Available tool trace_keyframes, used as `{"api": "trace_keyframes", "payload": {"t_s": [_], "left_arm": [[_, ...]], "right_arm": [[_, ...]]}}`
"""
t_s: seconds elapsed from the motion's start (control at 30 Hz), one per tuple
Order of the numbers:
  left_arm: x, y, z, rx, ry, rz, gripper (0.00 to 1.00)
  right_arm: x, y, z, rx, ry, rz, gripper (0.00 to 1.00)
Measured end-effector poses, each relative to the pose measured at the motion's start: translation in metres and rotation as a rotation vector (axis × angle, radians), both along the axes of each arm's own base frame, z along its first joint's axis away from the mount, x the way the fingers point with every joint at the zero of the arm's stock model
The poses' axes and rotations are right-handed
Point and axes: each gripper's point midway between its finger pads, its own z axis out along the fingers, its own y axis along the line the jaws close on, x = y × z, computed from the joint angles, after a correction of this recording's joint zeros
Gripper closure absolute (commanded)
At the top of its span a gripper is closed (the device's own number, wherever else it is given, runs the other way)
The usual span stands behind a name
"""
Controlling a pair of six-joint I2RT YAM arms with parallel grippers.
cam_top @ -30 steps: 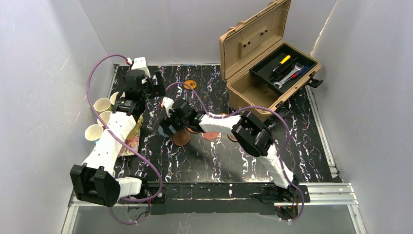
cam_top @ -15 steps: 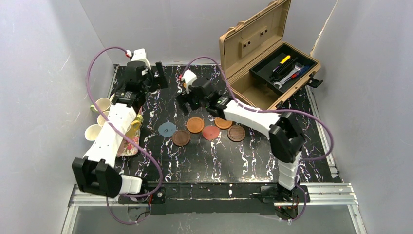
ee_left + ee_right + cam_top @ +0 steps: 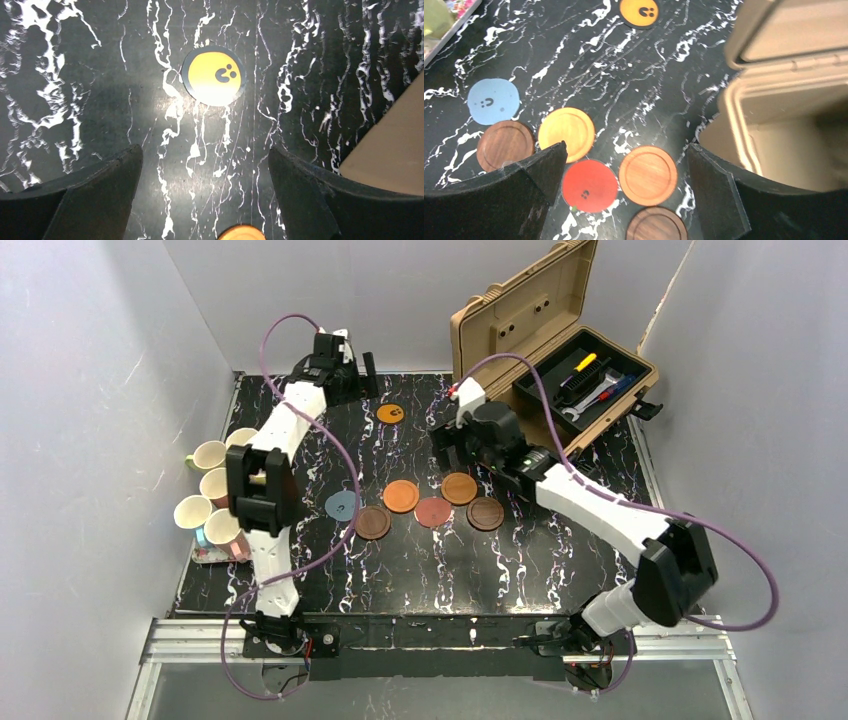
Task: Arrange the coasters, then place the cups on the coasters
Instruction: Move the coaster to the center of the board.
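coasters: seven, all flat on the black marbled table (image 3: 600, 570), nothing stacked on them

marked orange coaster (image 3: 390, 412): off on its own near the far edge, well apart from the others. The left wrist cam has it just ahead of the fingertips (image 3: 213, 76)

the other six: bunched mid-table in a loose zigzag. From left that's grey-blue coaster (image 3: 342, 505), dark brown coaster (image 3: 373, 522), orange-brown coaster (image 3: 401, 496), red coaster (image 3: 434, 512), second orange-brown coaster (image 3: 459, 488), second dark brown coaster (image 3: 486, 513). Neighbours sit edge to edge or near enough, can't really tell if they touch

cups (image 3: 208, 455): clustered at the left edge on and around the floral tray (image 3: 205, 552), cream insides up. I count five, and the arm covers part of the group

left gripper (image 3: 360, 375): jaws spread wide, nothing in them, up over the far side of the table beside the marked one

right gripper (image 3: 445, 445): also wide open and empty, hovering between the bunch and the tan case (image 3: 505, 335)

tan case: lid up, far right corner, tools in its black insert
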Motion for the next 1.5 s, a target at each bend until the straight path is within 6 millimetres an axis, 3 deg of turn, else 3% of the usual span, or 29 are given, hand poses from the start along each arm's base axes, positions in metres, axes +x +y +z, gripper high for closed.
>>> {"api": "trace_keyframes", "payload": {"t_s": [0.13,0.33,0.47,0.73,1.0,1.2,1.5], "left_arm": [[0.032,-0.010,-0.031,-0.011,0.042,-0.002,0.07],[0.067,-0.018,-0.057,-0.034,0.047,0.019,0.06],[0.082,-0.023,-0.078,-0.061,0.060,0.047,0.07],[0.093,-0.028,-0.132,-0.111,0.119,0.113,0.09],[0.109,-0.031,-0.122,-0.168,0.071,0.165,0.10],[0.119,-0.038,-0.132,-0.207,0.065,0.172,0.11],[0.126,-0.053,-0.129,-0.308,0.064,0.164,0.12]], "right_arm": [[-0.004,-0.027,0.008,0.020,-0.028,-0.045,0.01],[-0.009,-0.051,0.008,0.021,-0.066,-0.097,0.01],[-0.008,-0.066,0.013,0.026,-0.099,-0.128,0.01],[-0.002,-0.079,0.029,0.061,-0.149,-0.148,0.01],[0.002,-0.084,0.025,0.072,-0.143,-0.149,0.01],[0.003,-0.085,0.025,0.080,-0.144,-0.144,0.01],[0.003,-0.086,0.028,0.086,-0.148,-0.144,0.01]]}}
